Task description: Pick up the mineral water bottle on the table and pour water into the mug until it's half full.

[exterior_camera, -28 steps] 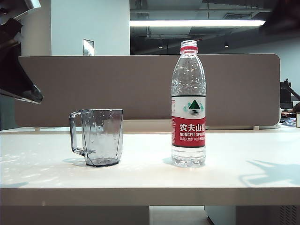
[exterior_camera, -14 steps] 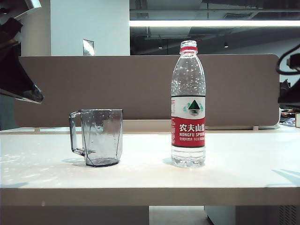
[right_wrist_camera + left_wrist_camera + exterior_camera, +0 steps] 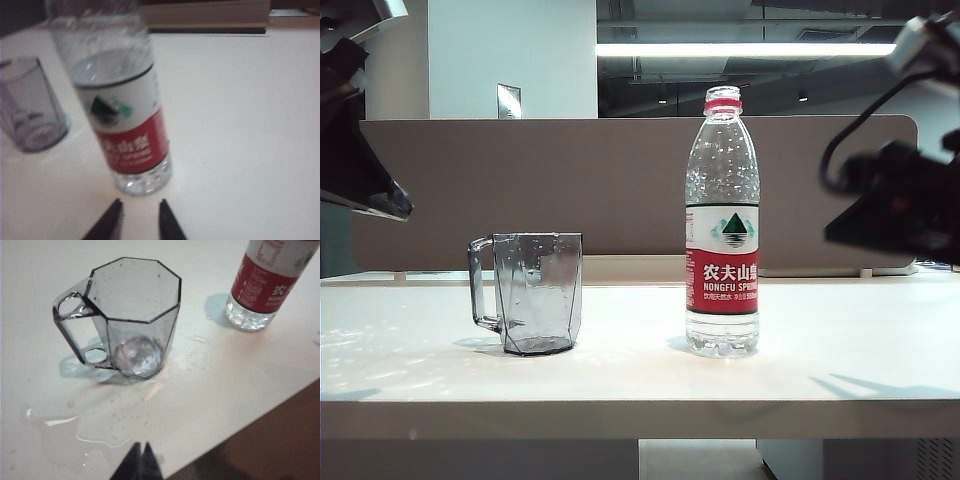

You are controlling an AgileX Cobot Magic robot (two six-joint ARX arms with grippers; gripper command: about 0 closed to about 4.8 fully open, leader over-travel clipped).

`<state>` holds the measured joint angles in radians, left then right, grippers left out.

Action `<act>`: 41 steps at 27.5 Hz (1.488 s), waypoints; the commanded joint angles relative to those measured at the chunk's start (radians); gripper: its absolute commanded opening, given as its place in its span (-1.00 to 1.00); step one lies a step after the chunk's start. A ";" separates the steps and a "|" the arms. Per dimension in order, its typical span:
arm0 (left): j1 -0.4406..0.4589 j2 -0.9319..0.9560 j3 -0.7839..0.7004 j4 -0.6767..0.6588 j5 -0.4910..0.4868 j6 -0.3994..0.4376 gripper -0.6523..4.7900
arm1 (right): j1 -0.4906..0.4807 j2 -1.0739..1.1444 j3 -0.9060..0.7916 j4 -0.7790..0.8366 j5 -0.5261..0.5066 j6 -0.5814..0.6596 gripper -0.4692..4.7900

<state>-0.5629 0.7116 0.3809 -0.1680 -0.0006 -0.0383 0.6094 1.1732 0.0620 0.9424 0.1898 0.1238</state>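
The mineral water bottle stands upright on the table, right of the middle, with clear water in it. The smoky grey mug stands to its left, handle pointing left, with only droplets inside. My right gripper hangs just short of the bottle, open, with nothing between its fingers. In the exterior view the right arm sits right of the bottle and above the table. My left gripper is shut on nothing, hovering above the table's front edge near the mug. The bottle's base shows beyond the mug.
A puddle of spilled water and small droplets lie on the table between the left gripper and the mug. A brown partition panel runs along the table's far side. The left arm hangs at the upper left of the exterior view.
The right arm has swung in from the right edge of the exterior view toward the bottle. The bottle, the mug and the left arm have not moved.
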 commanded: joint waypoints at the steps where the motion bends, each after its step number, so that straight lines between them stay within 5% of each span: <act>1: 0.001 -0.001 0.003 0.012 0.004 0.001 -0.76 | 0.015 0.090 0.006 0.153 0.006 -0.057 -0.11; 3: 0.001 -0.001 0.003 0.012 0.004 0.001 -0.76 | 0.015 0.162 0.015 0.222 -0.013 -0.056 0.00; 8: 0.001 -0.001 0.003 0.012 0.004 0.001 -0.76 | 0.015 0.401 0.101 0.385 -0.116 -0.053 0.63; 12: 0.001 -0.001 0.003 0.011 0.004 0.001 -0.76 | 0.014 0.501 0.163 0.425 -0.105 -0.053 0.68; 16: 0.001 -0.001 0.003 0.012 0.004 0.001 -0.76 | 0.013 0.548 0.212 0.424 -0.073 -0.053 0.98; 36: 0.001 -0.001 0.003 0.011 0.004 0.001 -0.76 | 0.008 0.746 0.497 0.310 -0.074 -0.053 1.00; 37: 0.001 -0.001 0.003 0.012 0.004 0.001 -0.76 | 0.008 0.746 0.497 0.310 -0.071 -0.053 0.96; 39: 0.001 -0.001 0.003 0.012 0.004 0.001 -0.76 | 0.008 0.746 0.497 0.310 -0.050 -0.053 0.55; 41: 0.001 -0.001 0.003 0.012 0.004 0.001 -0.76 | 0.005 0.745 0.497 0.310 -0.050 -0.055 0.44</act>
<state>-0.5629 0.7113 0.3809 -0.1684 -0.0006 -0.0383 0.6155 1.9244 0.5571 1.2400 0.1345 0.0689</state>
